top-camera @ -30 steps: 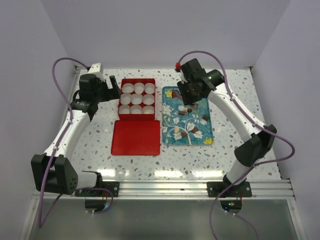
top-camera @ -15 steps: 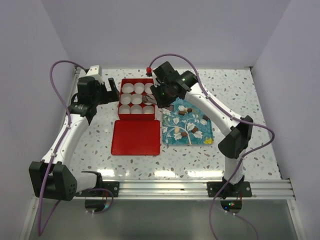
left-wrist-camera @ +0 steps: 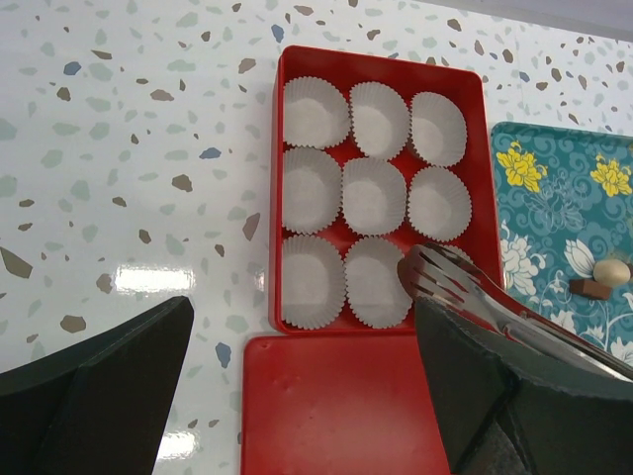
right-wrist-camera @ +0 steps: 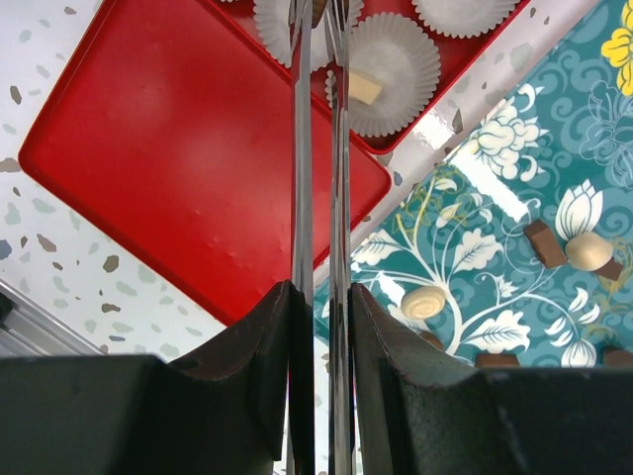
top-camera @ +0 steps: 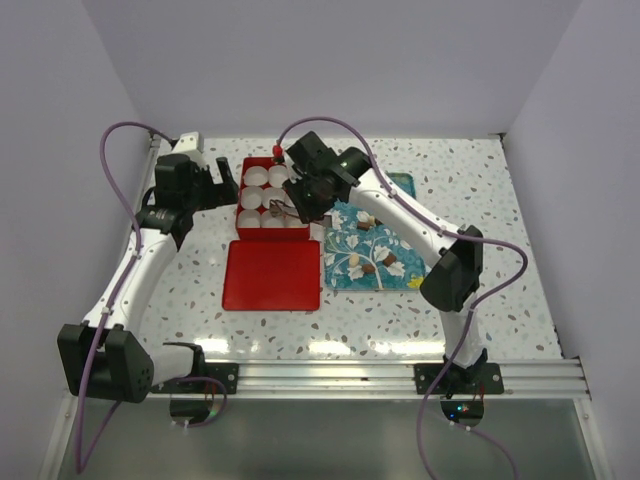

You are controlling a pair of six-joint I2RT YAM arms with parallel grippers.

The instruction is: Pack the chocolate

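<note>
My right gripper [top-camera: 305, 195] is shut on a pair of metal tongs [right-wrist-camera: 318, 148]. The tong tips [top-camera: 278, 208] hang over the near row of the red box [top-camera: 272, 160], and a small brown bit shows between them. The box holds white paper cups; one near cup holds a cream chocolate [right-wrist-camera: 364, 87]. More chocolates, brown [right-wrist-camera: 542, 242] and cream [right-wrist-camera: 423, 302], lie on the teal flowered tray [top-camera: 345, 278]. My left gripper [top-camera: 225, 185] is open and empty, just left of the box. In the left wrist view the tongs [left-wrist-camera: 445, 287] cover the near right cup.
The red lid [top-camera: 272, 273] lies flat in front of the box, touching its near edge. The tray sits right of the box and lid. White walls close in the speckled table [top-camera: 480, 200] at the back and sides.
My right arm swung left from above the tray to above the red box, carrying the tongs. My left arm shifted slightly and stayed open beside the box.
</note>
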